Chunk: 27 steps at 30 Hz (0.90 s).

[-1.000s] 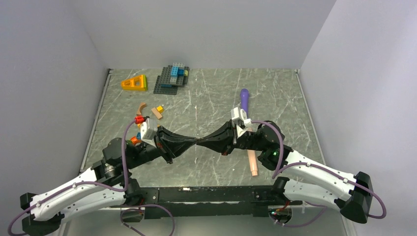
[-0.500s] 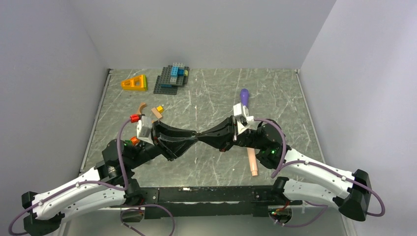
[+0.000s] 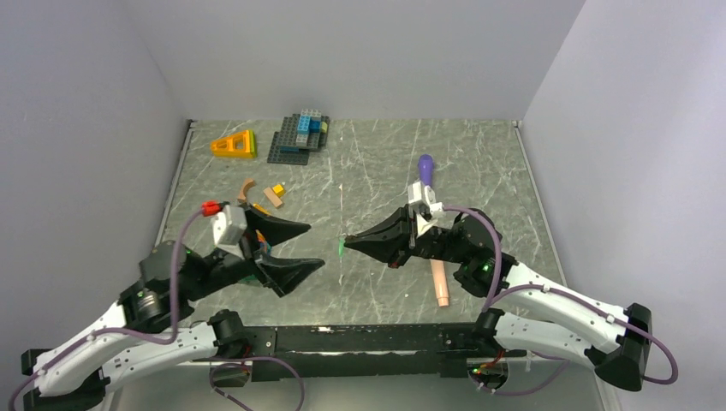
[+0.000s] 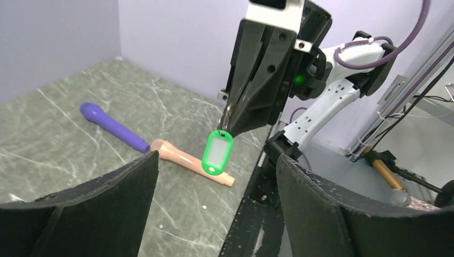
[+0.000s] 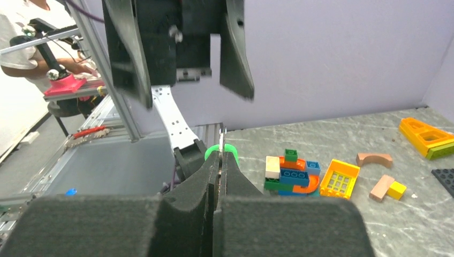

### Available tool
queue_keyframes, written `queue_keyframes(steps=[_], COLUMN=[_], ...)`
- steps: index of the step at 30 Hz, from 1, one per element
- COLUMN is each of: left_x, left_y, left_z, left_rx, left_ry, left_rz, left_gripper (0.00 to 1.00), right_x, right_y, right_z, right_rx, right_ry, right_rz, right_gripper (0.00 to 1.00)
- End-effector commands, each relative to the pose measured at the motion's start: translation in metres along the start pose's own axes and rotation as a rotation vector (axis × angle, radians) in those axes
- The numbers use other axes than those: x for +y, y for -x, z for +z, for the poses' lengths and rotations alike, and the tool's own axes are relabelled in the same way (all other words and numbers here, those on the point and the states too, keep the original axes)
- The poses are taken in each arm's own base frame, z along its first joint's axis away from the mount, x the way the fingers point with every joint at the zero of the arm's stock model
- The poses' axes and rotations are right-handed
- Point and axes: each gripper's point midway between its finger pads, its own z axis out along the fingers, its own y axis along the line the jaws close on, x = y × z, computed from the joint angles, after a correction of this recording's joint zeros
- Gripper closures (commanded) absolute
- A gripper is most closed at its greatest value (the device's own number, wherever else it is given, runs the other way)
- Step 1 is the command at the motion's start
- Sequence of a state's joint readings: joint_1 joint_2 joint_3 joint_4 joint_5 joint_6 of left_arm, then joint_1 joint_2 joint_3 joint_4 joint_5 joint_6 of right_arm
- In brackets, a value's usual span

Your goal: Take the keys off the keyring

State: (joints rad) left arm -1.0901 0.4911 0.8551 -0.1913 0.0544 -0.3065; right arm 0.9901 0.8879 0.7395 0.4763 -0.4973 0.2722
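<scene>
The keyring (image 4: 227, 115), a small metal ring, is pinched in the tips of my right gripper (image 3: 347, 242), which is shut on it above the middle of the table. A flat bright green piece with a pale window (image 4: 218, 152) hangs from the ring; I cannot tell whether it is a key or a tag. Its green edge peeks past the right fingertips (image 5: 210, 152). My left gripper (image 3: 315, 247) stands wide open to the left of the ring, a short gap away, with nothing between its fingers (image 4: 107, 203).
A purple handle (image 3: 425, 169) and a peach handle (image 3: 440, 282) lie near the right arm. Loose toy bricks (image 3: 274, 194) lie by the left arm. A grey baseplate with blue bricks (image 3: 300, 137) and an orange wedge (image 3: 234, 144) sit at the back left.
My left gripper, shut tip to tip against the right one a second ago, has opened wide and drawn back to the left. The right gripper stays shut on the ring.
</scene>
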Motion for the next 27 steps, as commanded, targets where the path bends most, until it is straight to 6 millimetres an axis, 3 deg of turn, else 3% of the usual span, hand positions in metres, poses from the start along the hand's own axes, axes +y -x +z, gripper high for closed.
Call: queue_keyframes(steps=[1,9,20,27], left_x=[0.011,-0.004,-0.006,-0.008], left_y=[-0.006,-0.022,-0.040,-0.039], left_z=[-0.018,-0.005,0.016,0.023], left_rx=[0.090,0.204,0.281,0.274], left_ry=[0.055,-0.066,-0.112,-0.123], left_rz=[0.093,0.180,0.195,0.191], left_gripper=[0.18,0.26,0.46,0.60], right_x=[0.008,0.017,0.019,0.018], right_y=[-0.013,-0.040,-0.049,-0.051], right_z=[-0.006,-0.004,-0.002,-0.001], right_rx=[0.069,0.223,0.242,0.245], right_ry=[0.033,0.126,0.157,0.152], right_rz=[0.003,0.027,0.040,0.044], right_gripper=[1.00,1.00,1.00,1.00])
